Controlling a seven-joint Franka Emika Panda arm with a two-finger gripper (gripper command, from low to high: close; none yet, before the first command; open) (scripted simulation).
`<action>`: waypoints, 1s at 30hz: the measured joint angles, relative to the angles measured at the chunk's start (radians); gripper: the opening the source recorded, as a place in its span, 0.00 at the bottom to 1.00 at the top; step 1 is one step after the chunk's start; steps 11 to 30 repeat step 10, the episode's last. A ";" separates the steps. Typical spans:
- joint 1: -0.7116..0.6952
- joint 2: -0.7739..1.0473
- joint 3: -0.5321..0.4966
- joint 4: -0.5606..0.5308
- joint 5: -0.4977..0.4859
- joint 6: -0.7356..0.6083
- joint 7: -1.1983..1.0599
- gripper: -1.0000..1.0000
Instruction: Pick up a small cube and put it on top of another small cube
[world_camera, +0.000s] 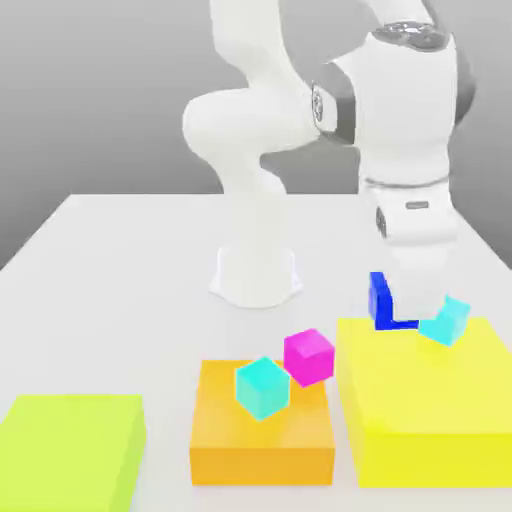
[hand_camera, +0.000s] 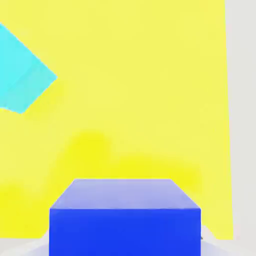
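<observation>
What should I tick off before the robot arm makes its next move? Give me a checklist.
1. Blue cube gripped by the tool: ok, it is held at the fingertips.
2. Blue cube lined up over the cyan cube on the yellow block: not ok, it is off to one side.
3. Top of the cyan cube near the magenta cube free: ok.
4. Blue cube stacked on a cyan cube: not ok.
5. Grip firm enough to travel: cannot tell.
</observation>
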 joint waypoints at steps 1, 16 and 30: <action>0.035 -0.015 0.026 -0.011 -0.003 -0.007 -0.025 0.00; 0.131 0.110 0.106 -0.075 -0.018 0.173 -0.088 1.00; 0.131 0.110 0.106 -0.075 -0.018 0.173 -0.088 1.00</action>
